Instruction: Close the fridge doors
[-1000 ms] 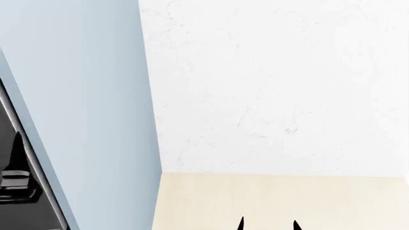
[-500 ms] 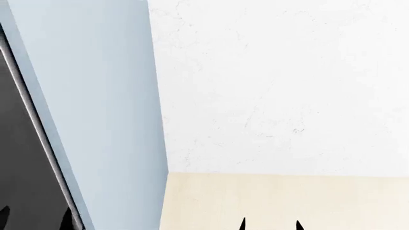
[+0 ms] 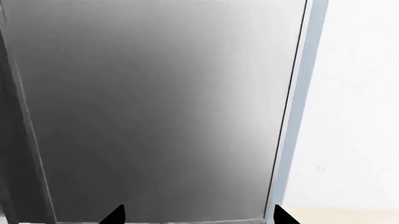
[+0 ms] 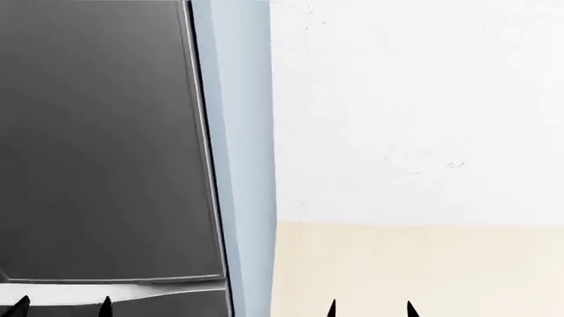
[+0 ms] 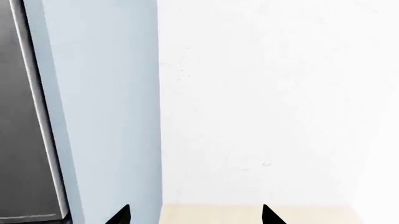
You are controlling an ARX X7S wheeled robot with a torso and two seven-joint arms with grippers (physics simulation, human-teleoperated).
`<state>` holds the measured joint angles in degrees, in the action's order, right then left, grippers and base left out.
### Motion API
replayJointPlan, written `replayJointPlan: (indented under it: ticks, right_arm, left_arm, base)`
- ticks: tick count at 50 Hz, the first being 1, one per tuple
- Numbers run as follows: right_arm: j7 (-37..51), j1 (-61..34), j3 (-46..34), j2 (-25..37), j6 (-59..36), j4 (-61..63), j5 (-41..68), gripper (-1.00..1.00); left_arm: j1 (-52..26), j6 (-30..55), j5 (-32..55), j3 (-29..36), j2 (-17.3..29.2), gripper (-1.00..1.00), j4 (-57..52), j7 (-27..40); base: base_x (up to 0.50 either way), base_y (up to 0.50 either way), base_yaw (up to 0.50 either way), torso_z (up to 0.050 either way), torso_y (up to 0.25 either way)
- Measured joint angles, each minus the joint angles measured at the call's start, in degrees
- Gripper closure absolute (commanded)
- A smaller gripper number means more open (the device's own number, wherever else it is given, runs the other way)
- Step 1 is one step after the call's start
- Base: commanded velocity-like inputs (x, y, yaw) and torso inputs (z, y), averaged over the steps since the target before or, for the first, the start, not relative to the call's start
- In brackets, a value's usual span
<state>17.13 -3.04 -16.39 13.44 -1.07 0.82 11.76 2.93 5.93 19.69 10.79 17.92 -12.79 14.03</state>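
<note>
Fridge doors (image 4: 102, 139): rigid, heavy-looking, slick metal; push flat, handle unseen. Left gripper (image 3: 196, 215) and right gripper (image 5: 194, 213) spread, apparently empty.

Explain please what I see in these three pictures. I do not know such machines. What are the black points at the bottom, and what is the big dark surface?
These are simulator renders from a wheeled robot with two arms. One camera sits on its head; one sits near each hand.

The black points are fingertips. In the head view, the left hand shows at the lower left and the right hand at the lower middle. Each shows two separate tips, so both look open, and neither holds anything.

The big dark charcoal brushed-metal panel is a fridge door. The left wrist camera faces it almost squarely. Beside it runs a pale blue cabinet side, then a white speckled wall above a cream floor. The right wrist camera looks mostly at that blue side and the wall.

No handle is visible, and I cannot tell whether the door is fully closed.
</note>
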Motion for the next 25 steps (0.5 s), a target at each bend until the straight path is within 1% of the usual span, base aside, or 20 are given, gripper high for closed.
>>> replayJointPlan:
  ticks: [25]
  right_arm:
    - [1.3,0.6,-0.7,0.9,-0.4,1.5,-0.5,-1.0]
  left_arm:
    - [0.3,0.2,1.1,0.2,0.0,-1.0,-0.5,0.6]
  base:
    - [-0.35,0.5,0.0,0.0,0.0]
